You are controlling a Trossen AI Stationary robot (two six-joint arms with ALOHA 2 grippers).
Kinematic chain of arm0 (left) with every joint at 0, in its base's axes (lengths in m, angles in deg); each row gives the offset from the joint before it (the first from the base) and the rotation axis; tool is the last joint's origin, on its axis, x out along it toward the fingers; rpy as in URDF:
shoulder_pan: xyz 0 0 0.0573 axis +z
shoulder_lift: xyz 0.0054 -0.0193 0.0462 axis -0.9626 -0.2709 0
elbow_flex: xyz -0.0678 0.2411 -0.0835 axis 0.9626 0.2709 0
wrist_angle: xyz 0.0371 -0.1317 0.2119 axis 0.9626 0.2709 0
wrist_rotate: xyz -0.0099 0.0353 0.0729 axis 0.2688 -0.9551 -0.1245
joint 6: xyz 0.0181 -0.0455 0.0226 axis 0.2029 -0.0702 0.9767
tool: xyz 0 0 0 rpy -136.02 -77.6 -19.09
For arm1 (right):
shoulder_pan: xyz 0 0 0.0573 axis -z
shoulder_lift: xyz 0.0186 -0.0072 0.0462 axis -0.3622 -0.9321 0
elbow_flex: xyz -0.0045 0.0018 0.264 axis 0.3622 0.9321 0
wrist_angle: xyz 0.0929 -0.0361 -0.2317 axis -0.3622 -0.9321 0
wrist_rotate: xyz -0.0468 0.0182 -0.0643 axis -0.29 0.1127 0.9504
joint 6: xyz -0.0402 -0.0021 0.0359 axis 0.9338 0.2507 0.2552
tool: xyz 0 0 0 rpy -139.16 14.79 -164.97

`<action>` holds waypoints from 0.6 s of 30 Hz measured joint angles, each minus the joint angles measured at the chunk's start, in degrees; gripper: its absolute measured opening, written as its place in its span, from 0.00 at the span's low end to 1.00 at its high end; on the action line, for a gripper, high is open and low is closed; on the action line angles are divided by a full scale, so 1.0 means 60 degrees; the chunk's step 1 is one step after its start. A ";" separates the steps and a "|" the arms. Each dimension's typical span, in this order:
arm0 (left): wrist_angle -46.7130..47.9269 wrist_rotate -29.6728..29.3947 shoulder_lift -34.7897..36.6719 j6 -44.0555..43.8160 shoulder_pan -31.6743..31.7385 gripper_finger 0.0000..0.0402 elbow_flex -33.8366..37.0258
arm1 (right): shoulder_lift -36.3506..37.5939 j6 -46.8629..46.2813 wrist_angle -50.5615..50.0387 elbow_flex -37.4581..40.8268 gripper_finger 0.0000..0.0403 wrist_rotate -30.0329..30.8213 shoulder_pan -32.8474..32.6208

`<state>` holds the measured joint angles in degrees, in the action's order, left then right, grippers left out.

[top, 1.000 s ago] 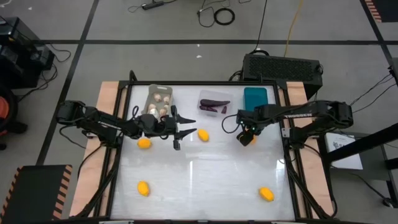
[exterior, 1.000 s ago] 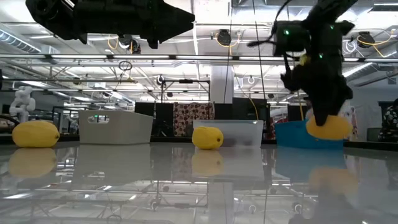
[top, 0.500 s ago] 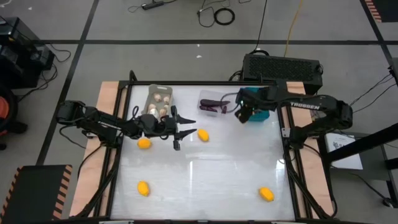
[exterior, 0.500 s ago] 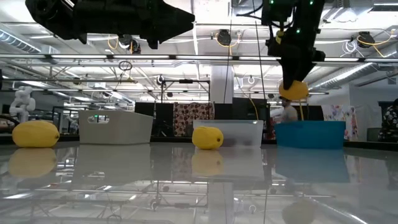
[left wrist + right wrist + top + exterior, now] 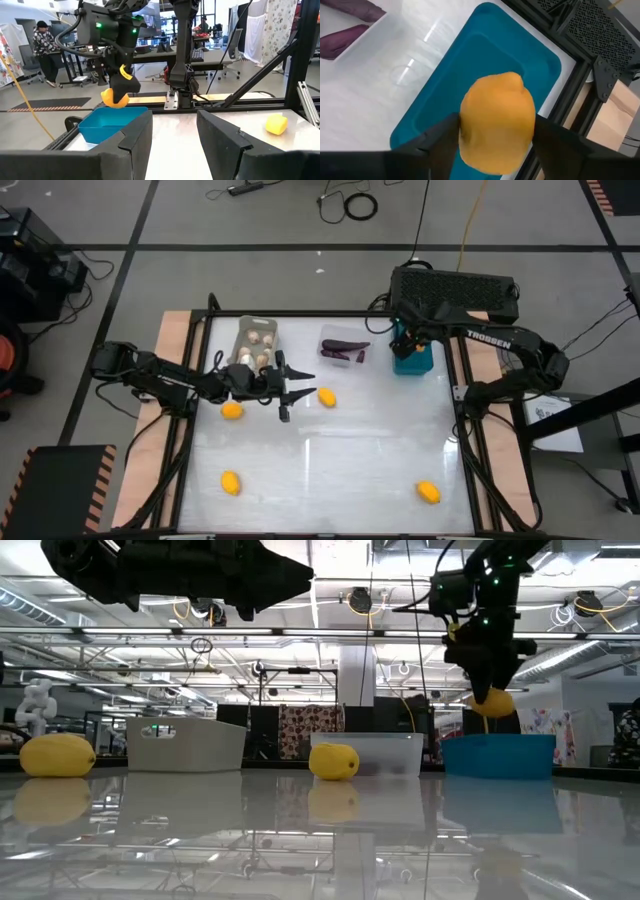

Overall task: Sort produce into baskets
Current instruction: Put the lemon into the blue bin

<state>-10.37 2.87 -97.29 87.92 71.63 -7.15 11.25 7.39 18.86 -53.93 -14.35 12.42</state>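
Note:
My right gripper (image 5: 497, 137) hangs over the teal basket (image 5: 470, 65) at the table's far right, shut on a yellow fruit (image 5: 497, 120); the low view shows that fruit (image 5: 492, 700) just above the basket's rim (image 5: 500, 745). My left gripper (image 5: 300, 390) stands open and level near the table's middle, pointing right, with nothing between its fingers. Several more yellow fruits lie on the table, among them one (image 5: 327, 397) just off its fingertips and one (image 5: 232, 410) below the arm. The grey basket (image 5: 255, 340) holds whitish bulbs. The clear basket (image 5: 343, 345) holds purple pieces. My right gripper pinches the yellow fruit by two opposite sides (image 5: 465, 125) between its two fingers. The fingers (image 5: 437, 137) slant steeply down from above. The fruit (image 5: 115, 97) sits at their free ends, lifted clear, above the open teal basket.
A black vented box (image 5: 455, 288) stands just beyond the table's far right corner. Two yellow fruits (image 5: 231, 482) (image 5: 428, 492) lie near the front edge. The table frame's rails (image 5: 462, 395) run along both sides.
My right gripper has carried the yellow fruit up off the table and toward the far right, from beside the teal basket to over it, tipping further downward as it went. The fruit is now lifted clear above the basket.

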 joint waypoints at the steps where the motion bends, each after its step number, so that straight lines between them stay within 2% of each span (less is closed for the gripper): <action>1: 0.0000 0.0000 0.0000 0.0000 0.0000 0.41 0.0000 | 0.0000 0.0002 -0.0003 0.0000 0.59 -0.0002 0.0032; 9: 0.0050 0.0000 0.0000 -0.0024 0.0000 0.41 0.0000 | 0.0000 0.0022 -0.0013 0.0000 0.70 -0.0261 0.0067; 14: 0.1542 -0.0044 0.0079 -0.0871 0.0000 0.41 0.0000 | 0.0000 -0.0164 -0.0006 0.0000 0.70 -0.2389 -0.0022; 18: 0.4395 -0.0121 0.0661 -0.1691 0.0000 0.41 -0.0436 | 0.0010 -0.0668 -0.0009 0.0004 0.70 -0.3574 -0.0729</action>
<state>16.00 2.14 -93.32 77.77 71.63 -9.76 11.31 3.39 18.81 -53.91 -35.80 8.05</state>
